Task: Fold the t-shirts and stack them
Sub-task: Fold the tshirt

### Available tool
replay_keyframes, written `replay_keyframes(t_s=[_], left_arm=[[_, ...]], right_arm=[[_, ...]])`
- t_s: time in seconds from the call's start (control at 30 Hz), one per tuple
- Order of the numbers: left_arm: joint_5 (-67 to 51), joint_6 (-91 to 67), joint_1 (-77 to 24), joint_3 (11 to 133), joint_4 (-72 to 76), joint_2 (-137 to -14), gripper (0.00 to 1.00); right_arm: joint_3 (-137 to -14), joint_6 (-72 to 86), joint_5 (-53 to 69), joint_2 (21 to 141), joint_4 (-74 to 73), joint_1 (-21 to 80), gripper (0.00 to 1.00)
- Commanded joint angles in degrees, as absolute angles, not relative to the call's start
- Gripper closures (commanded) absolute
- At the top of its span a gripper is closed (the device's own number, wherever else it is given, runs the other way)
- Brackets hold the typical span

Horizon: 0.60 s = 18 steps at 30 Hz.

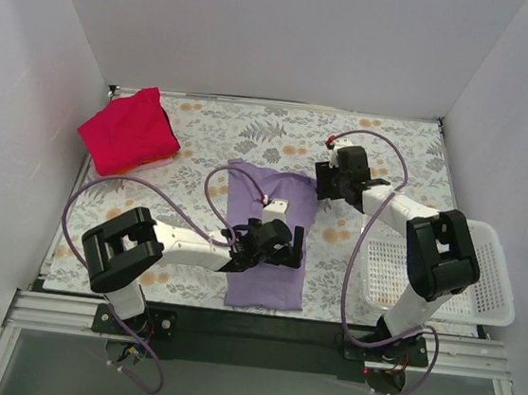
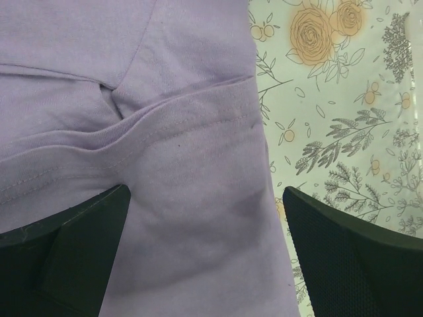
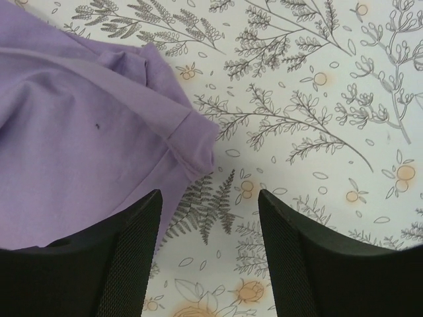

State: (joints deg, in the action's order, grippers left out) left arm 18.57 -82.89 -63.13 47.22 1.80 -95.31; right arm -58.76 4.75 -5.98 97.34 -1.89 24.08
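Red t-shirt (image 1: 128,132) lies folded at ten o'clock on the flower-printed bench (image 1: 215,125), with white walls on three sides. Toward six o'clock the lavender t-shirt (image 1: 263,288) lies as a long strip, its middle hidden under the left end effector (image 1: 287,246), released, its fingers spread above the cloth. At the strip's one o'clock corner hangs the right end effector (image 1: 331,181), also released, and the right arm cuts across the white mesh basket (image 1: 488,280) at four o'clock.

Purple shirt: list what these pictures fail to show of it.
Top view: the left claw and its arm cover the middle of the purple shirt.
Left wrist view: the shirt runs off the top, left and bottom edges; a finger hides part of it.
Right wrist view: only one corner shows; the left edge cuts off the rest.
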Motion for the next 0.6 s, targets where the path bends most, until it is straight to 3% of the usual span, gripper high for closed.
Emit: replay_keyframes(t_s=[0.0, 0.57], left_arm=[[16.3, -84.9, -63.0, 45.0, 1.8, -96.8, 0.07], [14.7, -87.3, -63.0, 39.6, 1.4, -95.4, 0.07]], right_arm=[[-61.8, 1.5, -0.5, 98.7, 2.3, 22.1, 0.47], [-64.2, -3.3, 4.3, 105.2, 7.3, 20.2, 0.59]])
